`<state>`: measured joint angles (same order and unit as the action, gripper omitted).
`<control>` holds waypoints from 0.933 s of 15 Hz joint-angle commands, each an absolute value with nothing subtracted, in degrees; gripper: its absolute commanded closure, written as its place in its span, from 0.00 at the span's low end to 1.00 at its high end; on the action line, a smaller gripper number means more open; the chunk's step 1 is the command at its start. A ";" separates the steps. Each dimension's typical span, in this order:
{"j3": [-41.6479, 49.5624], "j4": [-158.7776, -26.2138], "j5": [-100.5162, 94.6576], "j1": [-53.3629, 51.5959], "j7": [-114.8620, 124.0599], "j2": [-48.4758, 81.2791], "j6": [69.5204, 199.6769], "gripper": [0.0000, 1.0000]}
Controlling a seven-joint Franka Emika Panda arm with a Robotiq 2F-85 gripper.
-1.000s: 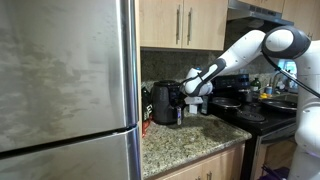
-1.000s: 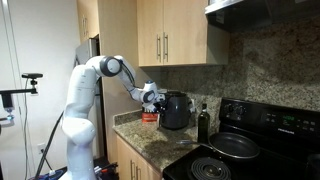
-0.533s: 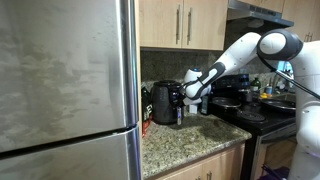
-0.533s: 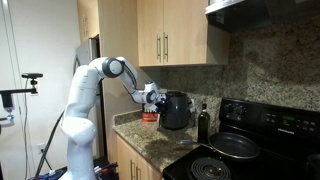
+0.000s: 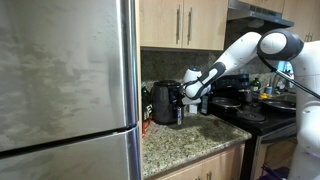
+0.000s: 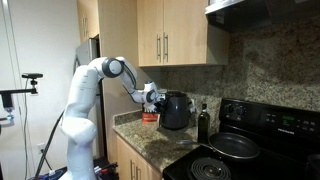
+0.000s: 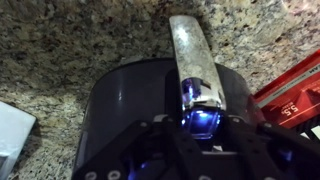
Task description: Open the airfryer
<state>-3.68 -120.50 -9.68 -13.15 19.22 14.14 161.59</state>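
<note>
Wrist view: the airfryer [image 7: 130,100] fills the middle of the picture, a glossy black rounded body on the speckled granite bench [image 7: 60,45]. Its silvery handle [image 7: 190,55] sticks out from the front and runs straight toward the camera. The near end of the handle, lit by a blue glow, lies between the dark jaws at the lower edge. The jaws stand on either side of that end, but I cannot tell whether they press on it or stand apart from it. A red box [image 7: 292,88] lies just beside the airfryer at the right edge.

In both exterior views the airfryer [image 5: 164,103] [image 6: 176,110] stands on the bench [image 5: 190,140] [image 6: 148,134] under the wooden cabinets [image 6: 170,35]. The white arm [image 5: 240,52] [image 6: 95,75] reaches to its handle side. In an exterior view a steel fridge [image 5: 65,90] fills the foreground. In an exterior view a dark bottle [image 6: 203,123] stands near the airfryer, between it and the black stove [image 6: 262,118], which carries a pan [image 6: 236,146].
</note>
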 commanded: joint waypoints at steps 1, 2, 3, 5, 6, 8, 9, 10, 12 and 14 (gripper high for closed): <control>-4.99 -118.34 -5.23 -12.50 16.96 15.37 157.63 0.91; -4.97 -117.91 -4.87 -12.48 16.26 15.45 156.85 0.91; -4.91 -117.60 -4.71 -12.46 15.83 15.55 156.33 0.91; -4.45 -117.05 -5.48 -12.81 16.31 15.48 154.58 0.91; -4.30 -116.64 -5.77 -12.94 16.62 15.40 153.08 0.91; -4.17 -115.79 -6.19 -13.07 16.79 15.48 150.80 0.91; -4.35 -115.28 -5.96 -12.98 16.51 15.58 149.63 0.91; -4.46 -114.71 -5.82 -12.89 16.28 15.67 148.16 0.91; -4.64 -113.42 -5.66 -12.87 16.26 15.92 145.13 0.91; -4.80 -112.16 -5.56 -12.80 16.15 16.19 142.14 0.91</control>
